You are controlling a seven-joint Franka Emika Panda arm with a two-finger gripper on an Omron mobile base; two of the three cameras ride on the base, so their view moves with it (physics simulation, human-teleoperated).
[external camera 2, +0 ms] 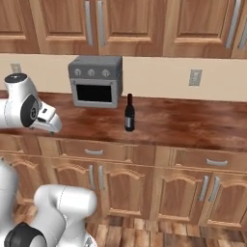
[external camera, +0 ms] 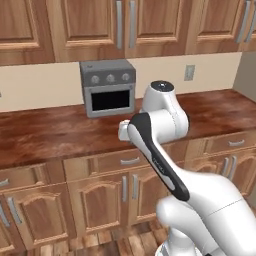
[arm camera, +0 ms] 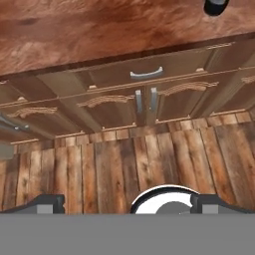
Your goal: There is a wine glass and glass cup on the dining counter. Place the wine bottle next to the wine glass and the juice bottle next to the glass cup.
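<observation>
The wine bottle (external camera 2: 129,112), slim and dark with a red top and a pale label, stands upright on the wall counter (external camera 2: 183,125), just right of the toaster oven. Its dark base shows at the top edge of the hand view (arm camera: 216,6). My gripper (arm camera: 129,204) is open, its two tips set wide apart with nothing between them. It hangs in front of the counter's edge, well left of the bottle, and looks down at the cabinet fronts and floor. The juice bottle, wine glass, glass cup and dining counter are out of view.
A grey toaster oven (external camera 2: 95,80) stands at the back of the counter against the wall. Below the counter run drawers and cabinet doors (arm camera: 144,99) with metal handles. Wall cabinets (external camera 2: 130,24) hang above. The floor (arm camera: 124,164) is wooden planks.
</observation>
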